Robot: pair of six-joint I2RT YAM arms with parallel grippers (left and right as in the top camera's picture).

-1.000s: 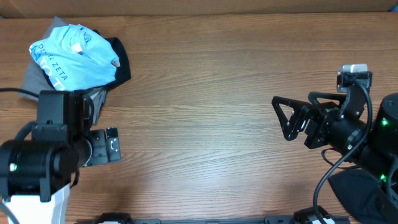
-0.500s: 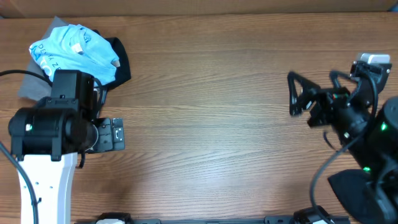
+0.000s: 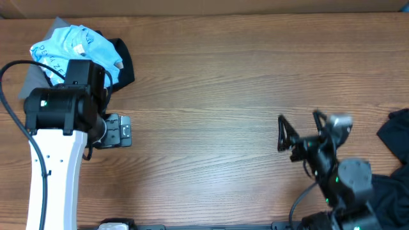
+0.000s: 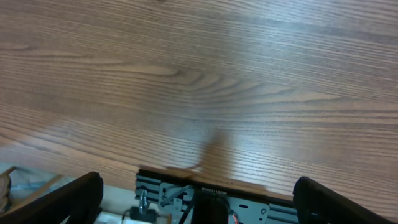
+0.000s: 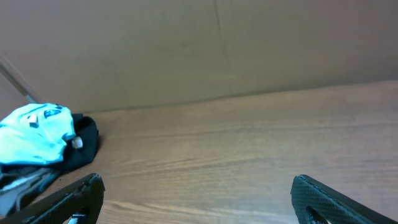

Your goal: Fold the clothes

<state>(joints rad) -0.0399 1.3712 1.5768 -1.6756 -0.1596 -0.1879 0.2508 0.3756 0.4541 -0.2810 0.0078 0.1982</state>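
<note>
On the table (image 3: 211, 96), some clothes (image 3: 70, 54) sit bunched in its far left corner, nothing folded yet. Left gripper (image 3: 118, 131), wide open and empty, has crept up the table's left side toward that corner. Right gripper (image 3: 284, 134), also open, backed off to its near edge, so I'd guess left grabs first.

The wooden table (image 3: 217, 96) bears a bunched heap of clothes (image 3: 77, 51) near its far-left corner, grey perhaps lowest.
</note>
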